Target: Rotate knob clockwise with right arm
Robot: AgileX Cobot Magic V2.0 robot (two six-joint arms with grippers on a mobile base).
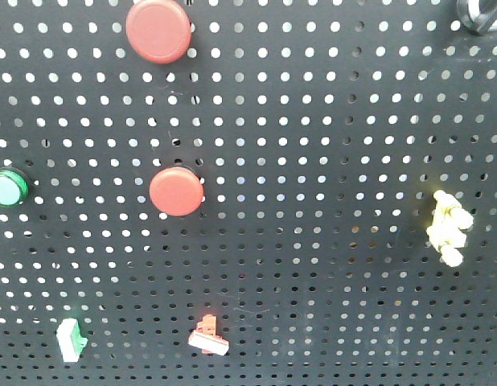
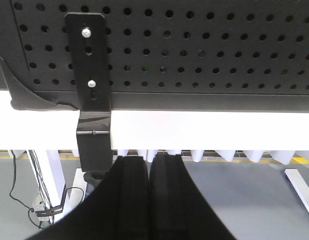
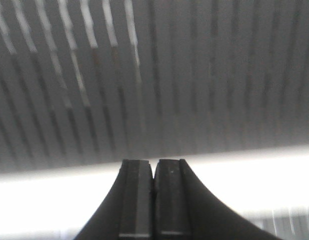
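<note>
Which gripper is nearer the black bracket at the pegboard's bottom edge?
Left. The left gripper sits shut just below the bracket; the right gripper faces blurred stripes, bracket unseen.

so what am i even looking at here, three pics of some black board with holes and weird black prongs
This is a two-armed robot facing a black pegboard. The front picture looks straight at it: two red round buttons, a green button, a pale yellow knob-like part, and small white and red-and-white pieces. The other two pictures come from cameras on the wrists. The prongs are the fingers of the left gripper and the right gripper, both shut and holding nothing. The left one sits below the board's edge, by a black bracket.
</note>
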